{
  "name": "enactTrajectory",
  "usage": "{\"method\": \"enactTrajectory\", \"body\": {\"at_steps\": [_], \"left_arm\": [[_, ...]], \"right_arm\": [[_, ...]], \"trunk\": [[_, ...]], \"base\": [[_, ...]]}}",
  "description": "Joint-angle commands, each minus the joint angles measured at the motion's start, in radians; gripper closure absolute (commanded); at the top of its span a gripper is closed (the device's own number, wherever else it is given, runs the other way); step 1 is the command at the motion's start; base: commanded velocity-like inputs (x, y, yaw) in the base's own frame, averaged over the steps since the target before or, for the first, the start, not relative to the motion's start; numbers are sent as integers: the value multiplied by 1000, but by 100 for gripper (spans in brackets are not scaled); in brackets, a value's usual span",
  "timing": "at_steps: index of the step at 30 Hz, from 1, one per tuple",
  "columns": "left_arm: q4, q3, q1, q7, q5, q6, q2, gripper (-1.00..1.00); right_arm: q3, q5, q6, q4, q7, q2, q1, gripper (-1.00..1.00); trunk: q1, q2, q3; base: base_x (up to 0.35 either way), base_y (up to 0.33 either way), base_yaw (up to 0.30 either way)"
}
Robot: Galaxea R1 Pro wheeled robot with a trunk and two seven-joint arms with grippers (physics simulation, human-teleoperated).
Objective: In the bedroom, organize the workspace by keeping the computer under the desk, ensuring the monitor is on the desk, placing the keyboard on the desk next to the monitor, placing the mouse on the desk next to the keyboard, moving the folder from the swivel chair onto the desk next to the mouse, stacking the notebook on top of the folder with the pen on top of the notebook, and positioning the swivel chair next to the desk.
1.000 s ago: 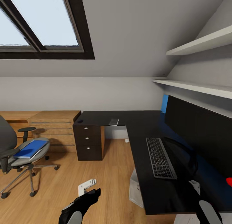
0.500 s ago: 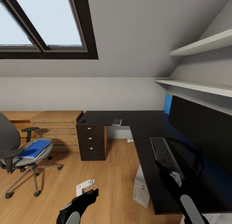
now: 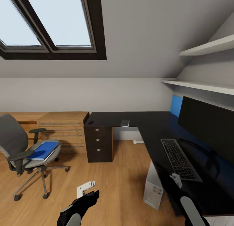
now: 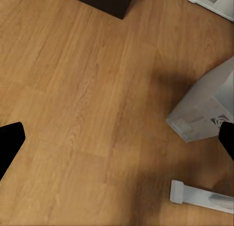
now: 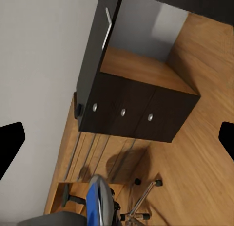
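Folder [image 3: 43, 150], flat bright blue, on the swivel chair [image 3: 22, 148] seat; both pincers spread apart, empty.

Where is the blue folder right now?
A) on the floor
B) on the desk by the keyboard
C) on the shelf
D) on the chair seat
D: the folder lies flat on the grey seat of the chair, away from the desk.
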Motion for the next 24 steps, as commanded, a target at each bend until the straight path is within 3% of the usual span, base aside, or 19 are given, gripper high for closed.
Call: {"method": "enactTrajectory", "body": {"at_steps": [1, 8, 12, 13, 18, 19, 21, 24], "left_arm": [[0, -2, -1, 8, 7, 0, 1, -100], [6, -2, -1, 5, 12, 5, 1, -100], [36, -2, -1, 5, 14, 6, 0, -100], [41, -1, -1, 5, 15, 6, 0, -100], [42, 0, -1, 5, 13, 6, 0, -100], [42, -1, -1, 6, 7, 3, 0, -100], [42, -2, -1, 7, 6, 2, 0, -100], [42, -3, -1, 7, 5, 1, 0, -100]], "right_arm": [[-2, -6, 6, 0, 0, 0, -1, -100], [1, -4, 2, 6, -3, 5, -1, -100], [4, 20, -40, 7, -8, 36, -1, -100], [31, 152, -115, 8, -55, 66, -1, -100], [44, 268, -168, 11, -95, 101, -1, -100], [61, 381, -210, 25, -125, 128, -1, -100], [83, 444, -239, 35, -154, 141, -1, -100], [146, 611, -356, 57, -214, 156, -1, -100]], "trunk": [[0, -1, -1], [0, -1, -1], [0, -1, -1], [0, -1, -1], [0, -1, -1], [0, -1, -1], [0, -1, -1], [0, -1, -1]], "base": [[175, 228, 0], [216, 97, 70], [29, 5, 255], [268, 0, 275], [297, 0, 276], [318, 0, 277], [319, 0, 278], [320, 0, 190]]}}
